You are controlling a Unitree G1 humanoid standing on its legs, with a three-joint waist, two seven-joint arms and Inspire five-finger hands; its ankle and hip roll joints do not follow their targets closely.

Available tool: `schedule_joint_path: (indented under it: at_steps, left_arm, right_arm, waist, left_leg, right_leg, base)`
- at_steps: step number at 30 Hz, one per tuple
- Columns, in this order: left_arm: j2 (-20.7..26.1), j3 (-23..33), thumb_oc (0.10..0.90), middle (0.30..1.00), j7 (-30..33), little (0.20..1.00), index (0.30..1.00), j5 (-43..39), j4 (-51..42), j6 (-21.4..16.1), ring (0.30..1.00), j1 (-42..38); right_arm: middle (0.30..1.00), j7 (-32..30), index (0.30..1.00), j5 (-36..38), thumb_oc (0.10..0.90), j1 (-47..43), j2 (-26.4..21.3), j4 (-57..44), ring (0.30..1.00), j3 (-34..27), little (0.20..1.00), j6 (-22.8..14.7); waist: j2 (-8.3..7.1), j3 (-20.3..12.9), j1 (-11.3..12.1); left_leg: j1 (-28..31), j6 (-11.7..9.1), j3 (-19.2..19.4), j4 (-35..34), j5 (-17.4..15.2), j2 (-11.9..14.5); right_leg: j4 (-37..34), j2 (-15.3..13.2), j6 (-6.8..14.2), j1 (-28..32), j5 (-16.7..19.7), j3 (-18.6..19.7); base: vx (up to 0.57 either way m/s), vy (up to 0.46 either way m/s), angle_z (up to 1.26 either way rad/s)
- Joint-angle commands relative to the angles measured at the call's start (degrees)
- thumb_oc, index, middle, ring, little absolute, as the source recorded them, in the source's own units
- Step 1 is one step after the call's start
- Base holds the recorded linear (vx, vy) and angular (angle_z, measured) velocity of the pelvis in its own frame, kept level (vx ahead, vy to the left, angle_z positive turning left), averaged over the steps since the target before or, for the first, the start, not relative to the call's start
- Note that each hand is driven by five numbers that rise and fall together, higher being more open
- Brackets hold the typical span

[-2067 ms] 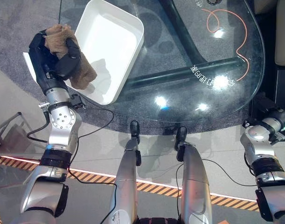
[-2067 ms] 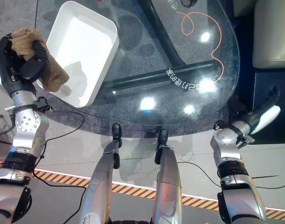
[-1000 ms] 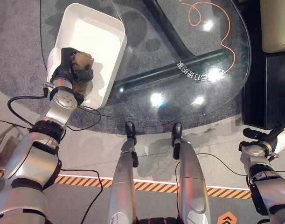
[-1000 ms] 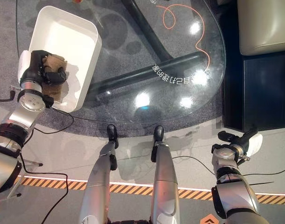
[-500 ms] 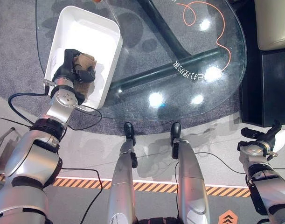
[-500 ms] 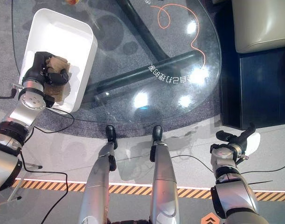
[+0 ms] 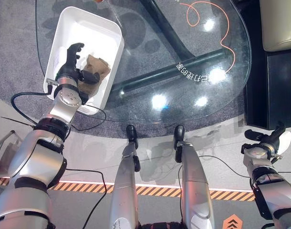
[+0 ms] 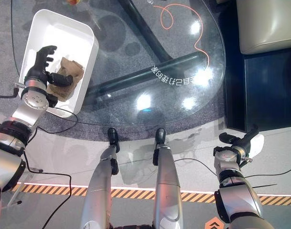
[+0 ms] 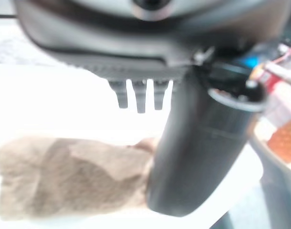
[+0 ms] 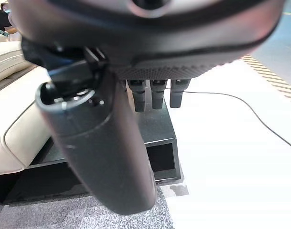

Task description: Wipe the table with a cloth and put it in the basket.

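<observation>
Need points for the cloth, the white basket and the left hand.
cloth (image 7: 95, 70), left eye view, middle of the crumpled brown fabric.
basket (image 7: 95, 19), left eye view, far white rim.
left hand (image 7: 69, 64), left eye view, palm, fingers spread above the cloth.

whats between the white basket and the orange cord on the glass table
In the left eye view, only bare glass table lies between the white basket and the orange cord; the dark table frame shows beneath it.
</observation>
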Motion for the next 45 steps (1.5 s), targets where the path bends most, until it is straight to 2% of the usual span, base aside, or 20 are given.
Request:
schedule_joint_path:
  at_steps: [1,6,11,15,16,17,21,23,29,35,37,42,43,45]
  left_arm:
    - [3.2,5.5,0.8,0.9,4.4,0.9,0.9,-0.1,2.4,-3.4,0.9,-5.5]
    - [3.7,6.0,0.8,0.9,6.4,0.9,0.9,0.0,1.4,-4.6,0.9,-4.8]
    - [5.0,7.5,0.8,0.9,8.9,0.9,0.9,-0.1,-1.5,-7.0,0.9,-2.2]
    - [6.0,8.9,0.8,0.9,9.6,0.9,0.9,-1.1,-4.2,-8.0,0.9,-0.7]
    - [6.9,11.2,0.8,0.9,10.0,0.9,0.9,-2.8,-6.6,-9.5,0.9,1.8]
    - [7.2,12.1,0.8,0.9,9.6,0.9,0.9,-3.2,-7.4,-9.7,0.9,2.7]
    - [8.9,17.9,0.8,0.9,7.9,0.9,0.9,-4.8,-10.7,-11.5,0.9,10.8]
    - [9.2,19.9,0.8,0.9,7.2,0.9,0.9,-5.8,-11.3,-11.8,0.9,13.5]
    - [8.9,30.0,0.8,0.9,2.2,0.9,0.9,-10.7,-13.0,-10.3,0.9,28.2]
    - [5.6,35.8,0.8,0.9,-0.7,0.9,0.9,-8.7,-10.3,-9.9,0.9,38.9]
    - [3.8,37.3,0.8,0.9,-2.1,0.9,0.9,-6.8,-8.1,-8.0,0.9,43.0]
    - [-0.7,37.6,0.8,0.9,-4.8,0.9,0.9,-2.5,-3.5,-5.9,0.9,50.0]
    - [-3.5,37.2,0.8,0.9,-7.9,0.9,0.9,0.2,0.6,-4.7,0.9,53.5]
    - [-5.5,36.2,0.8,0.9,-11.8,0.9,0.9,0.8,3.7,-0.9,0.9,55.3]
  right_arm:
    - [0.9,-2.6,0.9,-0.7,0.8,0.9,-0.9,0.6,0.9,0.6,0.9,-1.9]
    - [0.9,-1.4,0.9,-0.4,0.8,1.7,-0.4,0.5,0.9,0.6,0.9,-1.8]
    - [0.9,1.0,0.9,0.3,0.8,3.5,0.5,0.1,0.9,0.6,0.9,-1.0]
    - [0.9,3.0,0.9,1.1,0.8,5.4,1.1,0.1,0.9,-0.2,0.9,0.2]
    - [0.9,5.6,0.9,1.1,0.8,8.0,1.6,0.7,0.9,-1.7,0.9,0.6]
    - [0.9,6.3,0.9,1.0,0.8,8.8,1.6,0.9,0.9,-2.2,0.9,0.8]
    - [0.9,10.3,0.9,0.8,0.8,14.8,2.0,1.7,0.9,-4.5,0.9,1.0]
    - [0.9,11.0,0.9,0.2,0.8,16.6,2.3,1.5,0.9,-5.2,0.9,1.2]
    - [0.9,11.4,0.9,-2.6,0.8,24.0,4.0,2.2,0.9,-8.5,0.9,2.0]
    - [0.9,12.1,0.9,-4.9,0.8,27.9,5.4,3.0,0.9,-10.1,0.9,2.8]
    - [0.9,12.9,0.9,-6.0,0.8,29.6,5.9,3.3,0.9,-10.6,0.9,3.7]
    - [0.9,15.9,0.9,-8.4,0.8,32.1,7.0,4.0,0.9,-10.7,0.9,5.2]
    - [0.9,18.6,0.9,-10.2,0.8,33.3,7.7,4.4,0.9,-10.2,0.9,6.7]
    - [0.9,20.6,0.9,-11.3,0.8,33.7,8.1,4.7,0.9,-9.5,0.9,8.0]
  waist:
    - [-1.45,-1.6,0.8]
    - [-1.35,-1.6,0.8]
    - [-1.12,-1.6,1.1]
    - [-1.15,-1.6,1.5]
    - [-1.38,-1.6,2.1]
    - [-1.38,-1.6,2.3]
    - [-1.09,-5.7,3.9]
    - [-1.02,-6.8,4.3]
    - [0.19,-12.1,6.0]
    - [0.39,-15.6,6.9]
    - [0.26,-17.2,7.1]
    - [-0.25,-19.5,7.6]
    - [-0.63,-20.6,7.9]
    - [-0.84,-21.4,8.0]
  left_leg:
    - [2.1,3.5,3.3,7.2,-5.5,-2.6]
    - [3.4,3.2,2.8,5.9,-5.0,-2.9]
    - [8.3,2.2,2.7,0.2,-2.9,-2.9]
    - [12.5,1.7,2.5,-3.2,-2.0,-3.1]
    - [17.1,1.3,2.3,-5.9,-1.6,-3.0]
    - [18.7,1.2,2.2,-6.8,-1.5,-3.0]
    - [24.6,0.8,1.7,-12.2,-0.4,-2.8]
    - [26.3,0.6,1.7,-13.5,-0.2,-2.7]
    - [34.5,-0.3,0.6,-20.2,1.1,-2.3]
    - [38.2,-0.5,0.2,-22.1,1.4,-2.1]
    - [39.6,-0.5,0.0,-22.3,1.1,-1.9]
    - [41.7,-0.5,-0.2,-22.7,0.7,-1.5]
    - [42.7,-0.4,-0.1,-22.9,0.6,-1.2]
    - [43.3,-0.4,-0.1,-23.1,0.5,-1.0]
  right_leg:
    - [-8.6,4.9,1.8,3.6,7.4,1.8]
    - [-9.9,4.8,2.0,4.8,8.1,2.2]
    - [-15.1,4.5,3.0,9.3,10.1,2.8]
    - [-18.2,4.0,3.6,13.4,11.0,2.7]
    - [-21.0,3.2,4.2,18.0,11.6,2.2]
    - [-21.9,2.9,4.3,19.7,11.8,2.1]
    - [-26.3,1.4,5.2,26.0,12.7,2.0]
    - [-27.1,1.1,5.3,27.8,12.6,1.8]
    - [-33.2,0.3,5.5,37.9,12.4,-0.6]
    - [-34.9,0.0,5.6,42.7,12.0,-1.7]
    - [-35.2,0.0,5.5,44.6,11.6,-2.2]
    - [-36.3,0.0,5.6,47.3,11.4,-2.8]
    - [-36.8,0.1,5.6,48.6,11.4,-3.0]
    - [-36.9,0.2,5.6,49.3,11.2,-3.1]
  base:
    - [-0.02,-0.009,-0.03]
    - [0.0,0.0,0.0]
    - [0.01,-0.003,-0.01]
    - [0.03,-0.023,-0.03]
    - [0.06,-0.073,-0.02]
    - [0.1,-0.089,-0.05]
    - [0.11,-0.062,-0.04]
    - [0.12,-0.05,0.07]
    - [0.12,-0.055,0.07]
    - [0.09,-0.005,0.11]
    - [0.11,0.003,0.12]
    - [0.08,0.003,0.05]
    - [0.05,0.01,0.14]
    - [0.05,0.016,0.11]
